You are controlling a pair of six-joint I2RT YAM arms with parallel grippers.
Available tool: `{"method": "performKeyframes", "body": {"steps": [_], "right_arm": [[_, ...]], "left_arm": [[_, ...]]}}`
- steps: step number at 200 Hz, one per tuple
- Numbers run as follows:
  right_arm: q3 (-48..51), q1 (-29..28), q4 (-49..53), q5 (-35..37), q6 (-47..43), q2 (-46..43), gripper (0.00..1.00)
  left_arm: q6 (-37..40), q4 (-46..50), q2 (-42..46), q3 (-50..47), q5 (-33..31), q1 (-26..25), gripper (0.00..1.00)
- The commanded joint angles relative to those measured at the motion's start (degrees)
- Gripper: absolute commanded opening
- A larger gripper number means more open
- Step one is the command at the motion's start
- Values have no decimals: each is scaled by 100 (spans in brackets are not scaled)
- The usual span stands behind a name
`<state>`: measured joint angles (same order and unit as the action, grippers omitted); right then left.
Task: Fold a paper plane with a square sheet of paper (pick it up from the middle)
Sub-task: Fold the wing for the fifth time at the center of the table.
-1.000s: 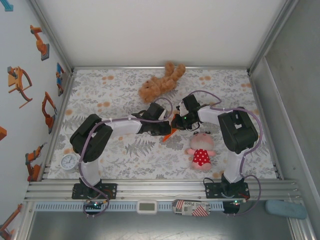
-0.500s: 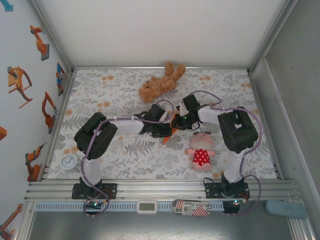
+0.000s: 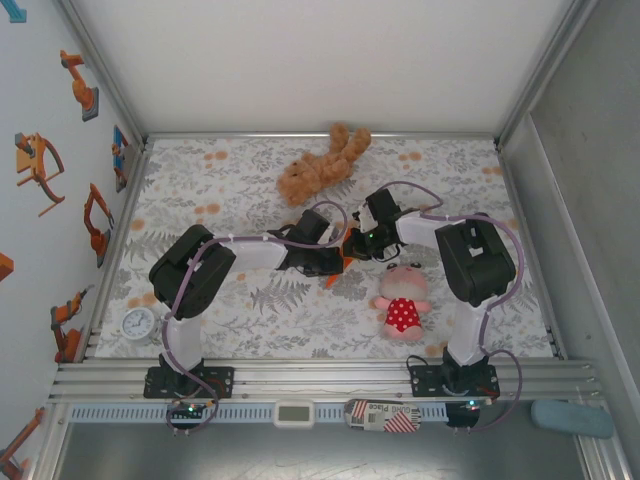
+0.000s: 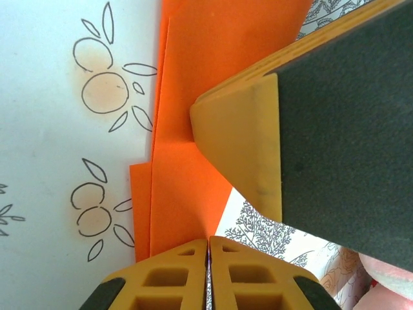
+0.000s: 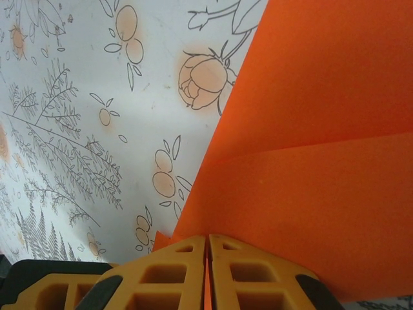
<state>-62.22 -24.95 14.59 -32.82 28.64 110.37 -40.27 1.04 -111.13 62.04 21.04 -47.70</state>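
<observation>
Top external view: the folded orange paper is over mid-worktop, poking toward 7 o'clock. Your left claw and right claw each press on it; align the edges, then crease evenly.

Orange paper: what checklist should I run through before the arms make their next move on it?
1. Left gripper shut and pressing on the orange paper: ok.
2. Right gripper shut and pressing on the paper: ok.
3. Paper shows folded, overlapping layers: ok.
4. Layer edges lined up: cannot tell.
5. Pink doll apart from the paper: ok.
6. Brown bear apart from the paper: ok.
</observation>
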Motion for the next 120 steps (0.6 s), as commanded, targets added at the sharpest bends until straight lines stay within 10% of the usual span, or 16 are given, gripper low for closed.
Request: {"method": "performKeyframes", "body": {"steps": [1, 120], "right_arm": [[8, 7, 260, 258, -122, 309, 10], [-33, 27, 334, 338, -111, 388, 10]], "left_arm": [[-77, 150, -63, -207, 26, -20, 10], [36, 693, 514, -673, -235, -212, 10]]}}
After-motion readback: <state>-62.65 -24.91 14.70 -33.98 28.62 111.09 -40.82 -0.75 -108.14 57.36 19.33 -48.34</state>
